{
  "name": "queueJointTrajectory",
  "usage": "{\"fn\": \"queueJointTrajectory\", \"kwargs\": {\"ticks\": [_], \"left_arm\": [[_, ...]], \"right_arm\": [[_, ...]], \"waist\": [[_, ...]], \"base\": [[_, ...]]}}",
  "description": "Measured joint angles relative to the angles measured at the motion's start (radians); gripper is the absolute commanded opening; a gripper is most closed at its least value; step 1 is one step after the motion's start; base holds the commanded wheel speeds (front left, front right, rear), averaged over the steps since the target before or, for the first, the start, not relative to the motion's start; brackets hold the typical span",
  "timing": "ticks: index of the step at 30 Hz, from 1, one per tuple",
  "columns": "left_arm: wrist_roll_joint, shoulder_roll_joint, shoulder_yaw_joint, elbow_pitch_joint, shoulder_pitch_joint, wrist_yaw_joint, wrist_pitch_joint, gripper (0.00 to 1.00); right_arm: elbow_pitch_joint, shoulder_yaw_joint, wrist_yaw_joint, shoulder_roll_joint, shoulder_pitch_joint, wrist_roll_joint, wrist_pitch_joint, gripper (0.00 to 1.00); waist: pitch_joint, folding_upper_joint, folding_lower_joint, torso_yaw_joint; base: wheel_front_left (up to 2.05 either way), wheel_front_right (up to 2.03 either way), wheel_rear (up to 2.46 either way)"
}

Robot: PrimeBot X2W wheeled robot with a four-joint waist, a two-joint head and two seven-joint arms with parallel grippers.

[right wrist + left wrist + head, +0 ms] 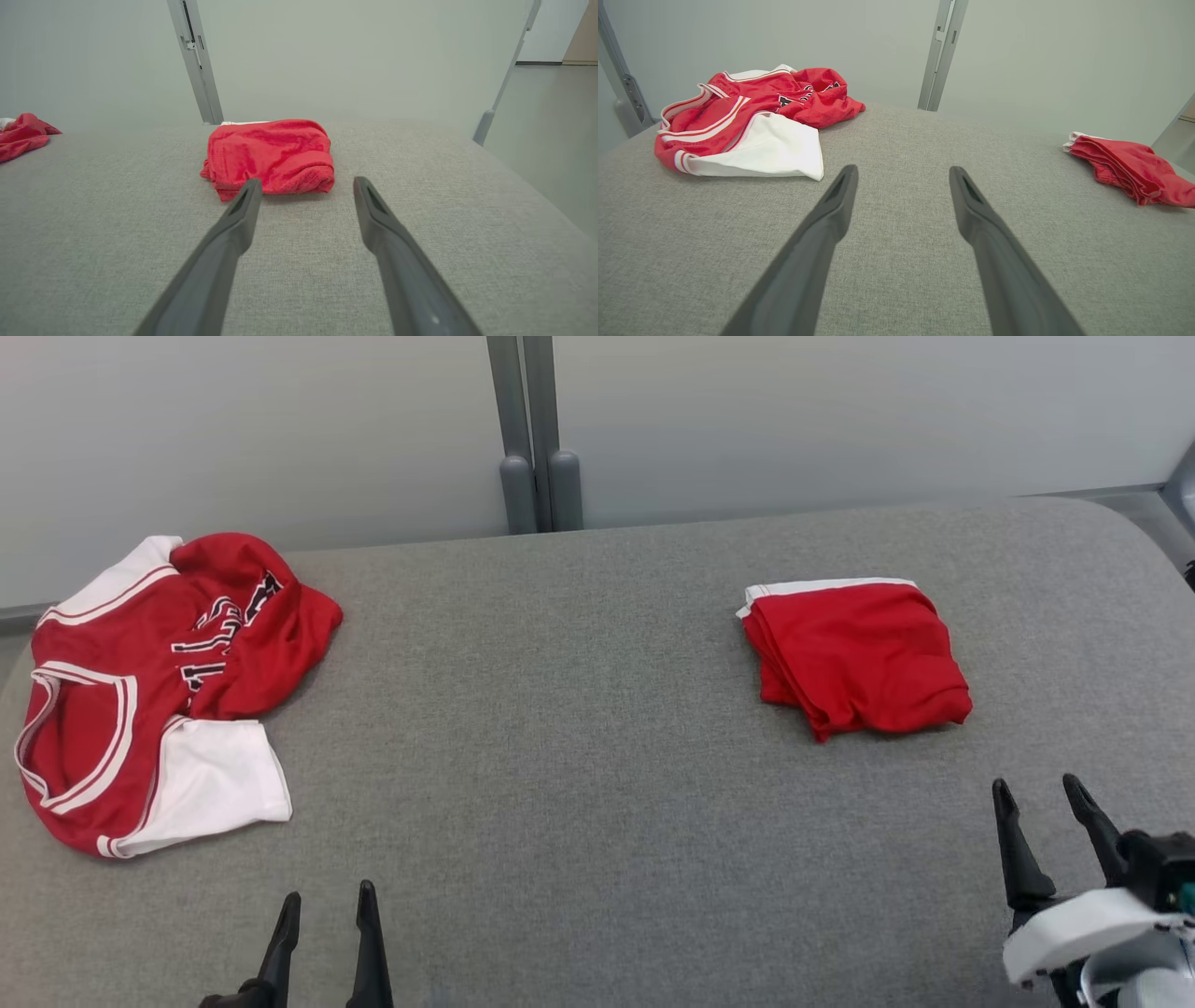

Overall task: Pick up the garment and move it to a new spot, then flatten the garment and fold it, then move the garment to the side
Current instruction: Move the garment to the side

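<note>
**Head view.** A crumpled red-and-white basketball jersey (140,691) lies bunched at the far left of the grey fabric-covered worktop (579,728), close to its left edge. A folded red cloth garment with a white band (859,658) sits well apart on the right. The left hand (329,896) hovers at the near edge, fingers slightly apart and empty. The right hand (1036,786) hovers at the near right, fingers apart and empty. Judgement: the folded piece looks finished, so the jersey is the item to handle, and it is not yet lifted.

**Left wrist view.** The left hand (901,170) points past the jersey (738,116), which lies up and to the left of its fingers. Risk: the layers overlap, with a white panel lying over red. A pinch on one loose flap could lift a single layer and drag the rest, possibly off the nearby edge. The thin fabric may also slip from a shallow grip.

**Right wrist view.** The right hand (306,182) is aimed at the folded red cloth garment (271,154), short of it. Risk: a forward advance could nudge or unfold that piece. A corner of the jersey (21,135) shows at far left. The reach across is long, so a one-handed lift could leave the jersey twisted for flattening.
</note>
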Motion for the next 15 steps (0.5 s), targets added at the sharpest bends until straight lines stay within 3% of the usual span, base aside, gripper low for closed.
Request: {"fn": "queueJointTrajectory", "kwargs": {"ticks": [3,9,15], "left_arm": [[0.006,0.0,-0.014,0.002,-0.015,0.0,0.0,1.0],[0.009,0.0,-0.072,0.007,-0.108,0.001,0.0,1.0],[0.005,0.0,-0.123,0.016,-0.145,0.018,0.0,1.0]], "right_arm": [[0.137,0.025,0.0,-0.057,-0.143,0.082,0.026,1.0],[0.335,0.032,0.0,-0.143,-0.448,0.209,0.232,1.0],[0.495,0.066,-0.001,-0.163,-0.597,0.267,0.309,1.0]], "waist": [[0.027,0.0,0.0,0.002],[0.112,0.0,0.0001,0.018],[0.198,0.0,0.0,0.066]], "base": [[0.0,0.0,0.0],[0.0,0.0,0.0],[0.0,0.0,0.0]]}}
